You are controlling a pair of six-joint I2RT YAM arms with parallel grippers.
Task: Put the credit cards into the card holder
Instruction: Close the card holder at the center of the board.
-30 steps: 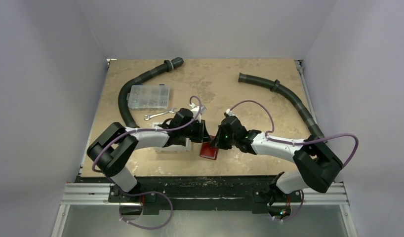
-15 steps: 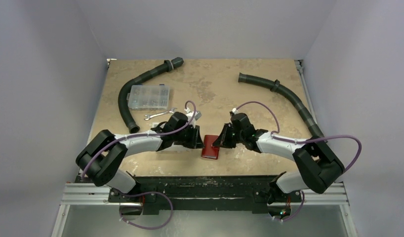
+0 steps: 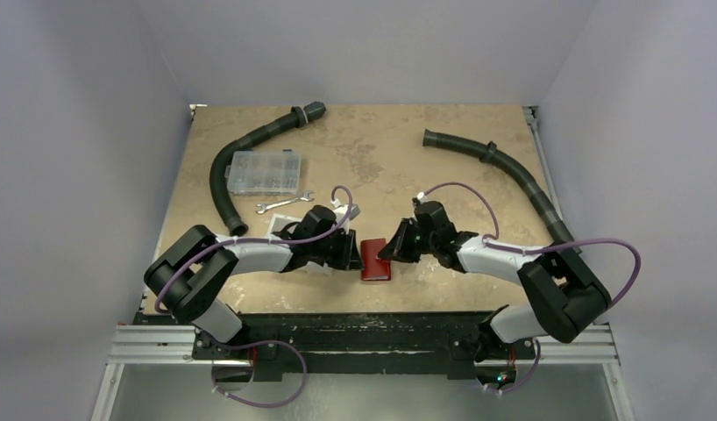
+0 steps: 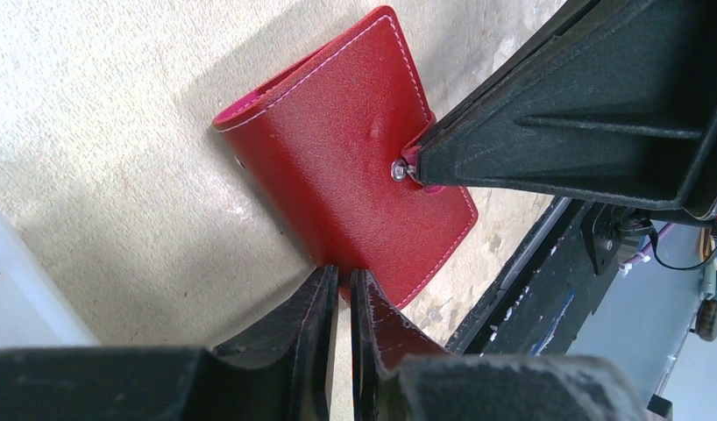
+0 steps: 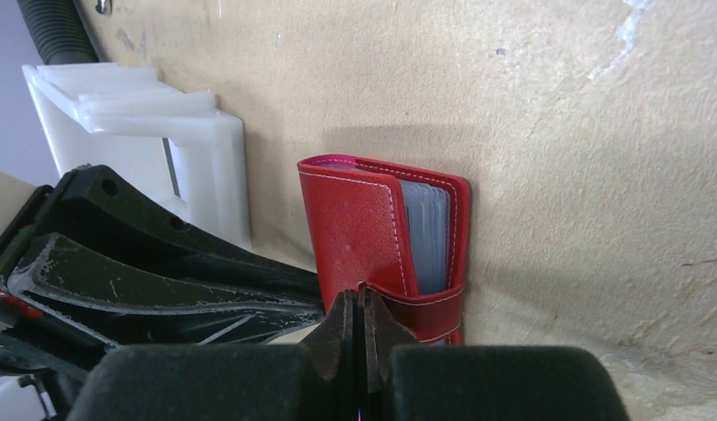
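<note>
Right wrist view, right gripper (image 5: 355,300): fingers pressed together with no gap, nipping the snap tab at the right side of the card holder (image 5: 359,232).
left gripper (image 4: 342,281): fingers a narrow slit apart, tips against the holder's left edge; whether they pinch that edge cannot be told.
card holder: red, folded over, lying on the table (image 3: 381,158) close to its near edge, between the two grippers.
grey leaves (image 5: 425,237): stacked inside the holder, showing at its open side.
white bin (image 5: 162,132): just left of the holder, beside the left gripper.
clear box (image 3: 266,171), wrench (image 3: 283,203): far left, well apart from the holder.
left hose (image 3: 250,145), right hose (image 3: 504,162): black, along the far corners.
</note>
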